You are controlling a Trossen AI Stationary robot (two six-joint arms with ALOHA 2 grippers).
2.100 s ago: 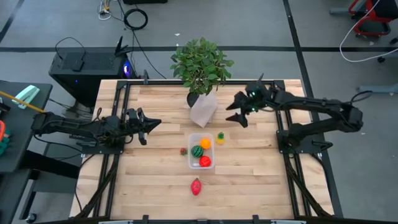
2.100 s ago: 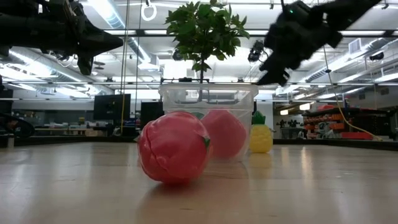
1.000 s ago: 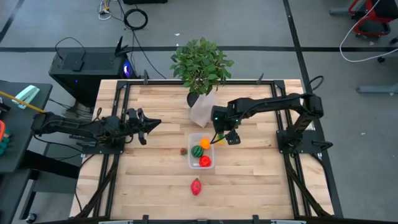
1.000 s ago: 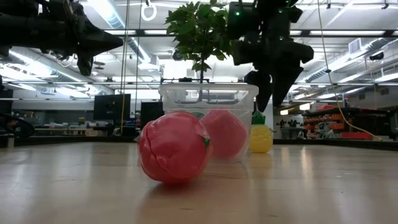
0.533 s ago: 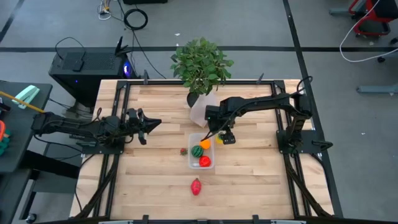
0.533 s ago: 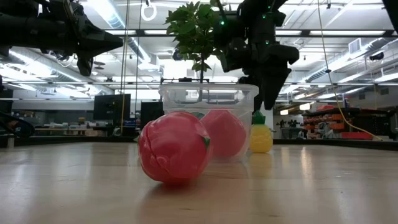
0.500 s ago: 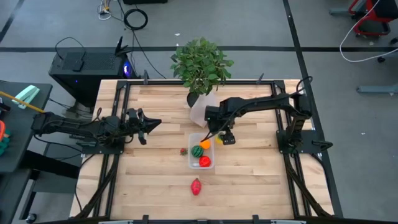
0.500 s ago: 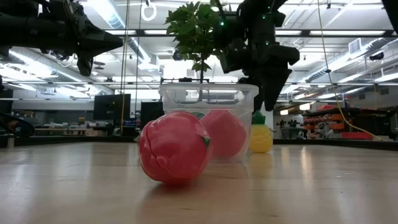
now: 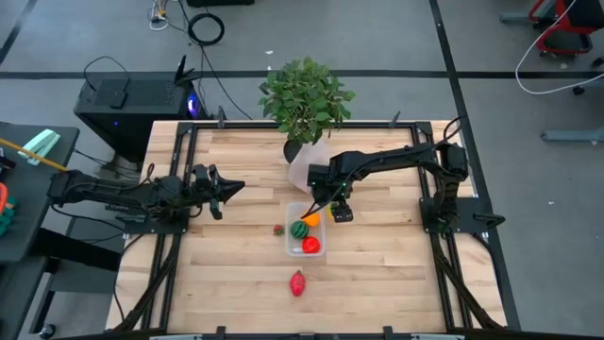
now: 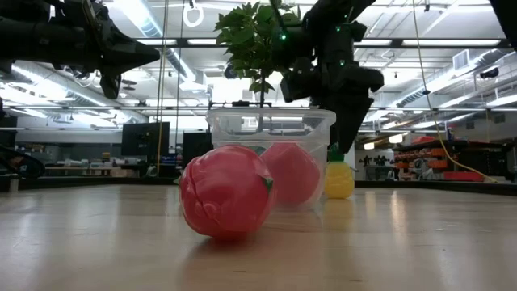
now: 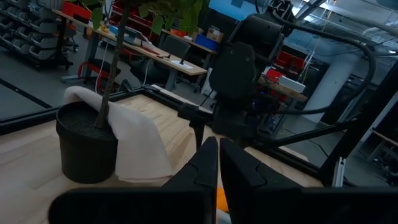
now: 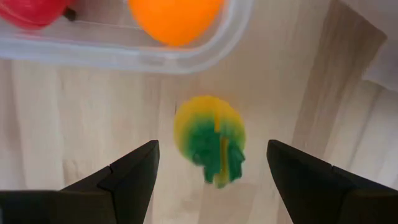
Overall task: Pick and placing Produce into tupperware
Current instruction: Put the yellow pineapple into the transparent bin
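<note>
The clear tub [image 9: 294, 210] sits mid-table and holds an orange piece [image 9: 311, 219], a striped green one [image 9: 299, 229] and a red one [image 9: 310, 246]. A tiny red piece [image 9: 279, 229] lies on the table left of the tub. A pinkish-red fruit [image 9: 298, 282] lies nearer the near edge. A yellow, green-topped pineapple [image 12: 210, 140] rests on the wood by the tub's right wall. My right gripper [image 12: 211, 152] hangs open over it, a finger on either side, touching nothing. My left gripper [image 9: 226, 188] waits shut at the table's left.
A leafy potted plant [image 9: 304, 97] in a pale wrapped pot [image 9: 310, 166] stands at the far edge, just behind my right arm. Black rails [image 9: 179, 236] run along both table sides. Bare wood lies right of the tub and toward the near edge.
My right gripper has moved a short way toward the near edge and come down over the yellow pineapple, still open. In the last half second it has crept slightly left and lower. No produce has moved.
</note>
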